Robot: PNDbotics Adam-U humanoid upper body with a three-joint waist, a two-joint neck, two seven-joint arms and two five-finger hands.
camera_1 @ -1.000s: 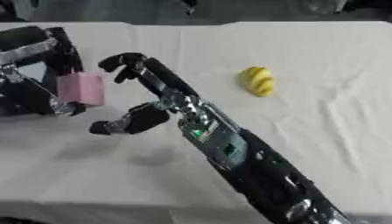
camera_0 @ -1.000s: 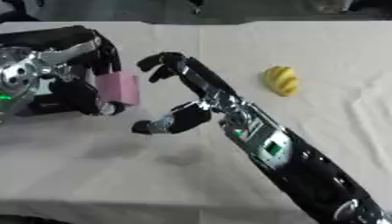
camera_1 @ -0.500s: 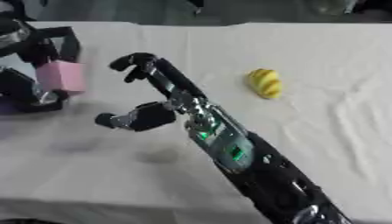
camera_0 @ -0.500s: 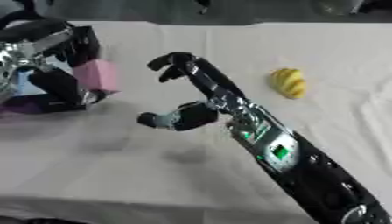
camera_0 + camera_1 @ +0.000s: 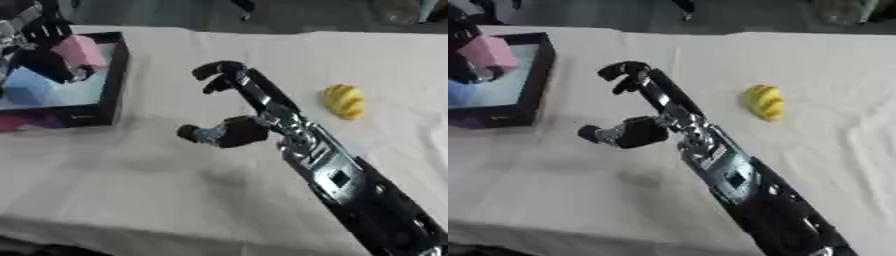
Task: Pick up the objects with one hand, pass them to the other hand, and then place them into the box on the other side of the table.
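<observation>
1. Your right hand (image 5: pixel 234 131) was black with silver joints, and a small dark patch showed on its forearm.
2. Your left hand (image 5: pixel 39 37) was black and silver too.
3. The block (image 5: pixel 80 50) was pink.
4. The box (image 5: pixel 115 75) had black walls and a pale blue inside.
5. The fruit-shaped object (image 5: pixel 345 100) was yellow with darker stripes.
6. The surface (image 5: pixel 131 175) was covered in an off-white cloth.
</observation>
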